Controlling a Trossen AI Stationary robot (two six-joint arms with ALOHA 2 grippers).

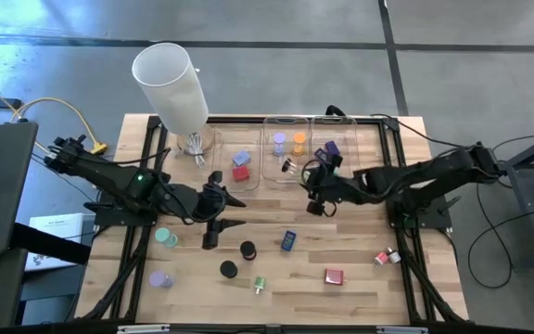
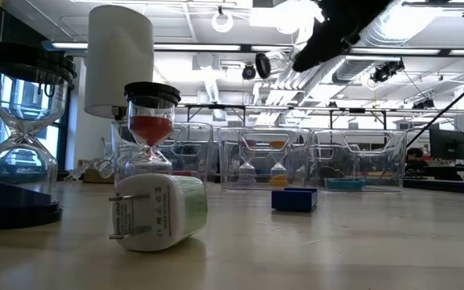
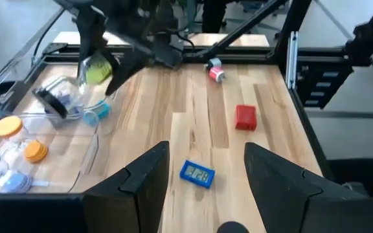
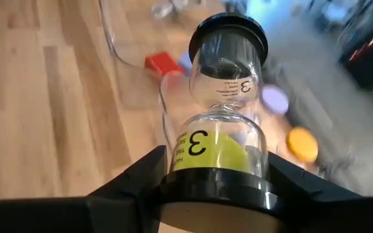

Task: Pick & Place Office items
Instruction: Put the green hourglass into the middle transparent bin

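Observation:
My right gripper (image 1: 310, 182) is shut on a small hourglass with yellow sand (image 4: 220, 150) and hovers at the near edge of the clear trays (image 1: 284, 173). My left gripper (image 1: 234, 213) is open above the table's middle and touches nothing. A blue clock piece (image 3: 197, 173) lies on the table ahead of its fingers. Scattered on the wood are two black-capped hourglasses (image 1: 247, 250), a teal one (image 1: 165, 237), a lavender one (image 1: 160, 278), a green piece (image 1: 259, 284), a red block (image 1: 334, 276) and a pink-red piece (image 1: 385, 257). My right gripper pinches the hourglass by one black end cap (image 4: 215, 194) between its two fingers, coming from the table's right and slanting down. The hourglass is lifted clear and tilted. Its free black cap (image 1: 288, 165) points away from the fingers, over the middle tray's near edge.
Three clear trays stand along the far edge; they hold orange caps (image 1: 298, 142), lavender caps (image 1: 279, 141), a red block (image 1: 240, 173) and blue pieces (image 1: 330, 148). A big white cylinder (image 1: 170, 83) stands at the far left. A black frame rail (image 1: 392, 176) borders the table.

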